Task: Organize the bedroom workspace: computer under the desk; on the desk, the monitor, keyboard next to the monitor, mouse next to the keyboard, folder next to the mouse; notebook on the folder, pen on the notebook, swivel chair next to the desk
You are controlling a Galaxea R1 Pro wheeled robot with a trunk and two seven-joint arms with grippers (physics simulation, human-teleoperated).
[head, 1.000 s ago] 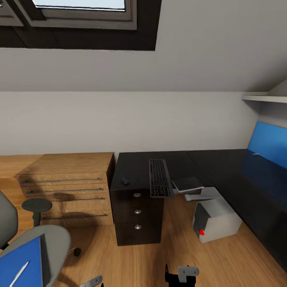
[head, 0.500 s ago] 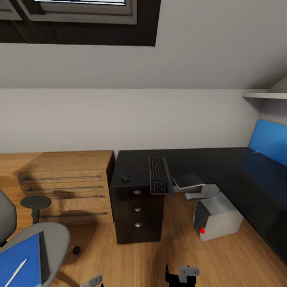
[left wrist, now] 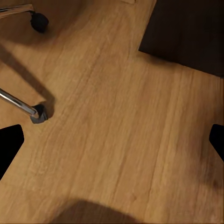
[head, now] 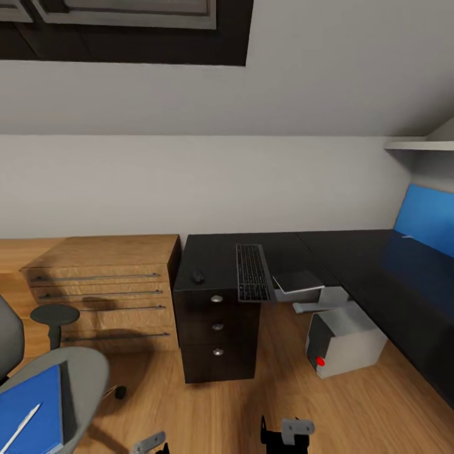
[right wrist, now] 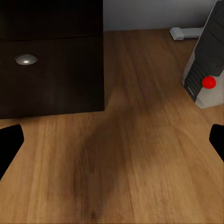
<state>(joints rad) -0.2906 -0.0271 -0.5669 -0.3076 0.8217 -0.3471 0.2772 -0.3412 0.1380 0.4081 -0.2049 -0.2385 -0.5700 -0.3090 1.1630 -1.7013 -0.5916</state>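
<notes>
The blue folder lies flat on the swivel chair's seat with the white pen resting on it, off to the left of the left gripper, whose fingers are spread wide and hold nothing. Thin, light and probably slick, the folder likely wants a pinch at an overhanging edge, with care that the pen may roll off. The right gripper, likewise spread and empty, hangs over bare wood floor facing the dark drawer unit, with the computer to its right and the keyboard on the desk above.
</notes>
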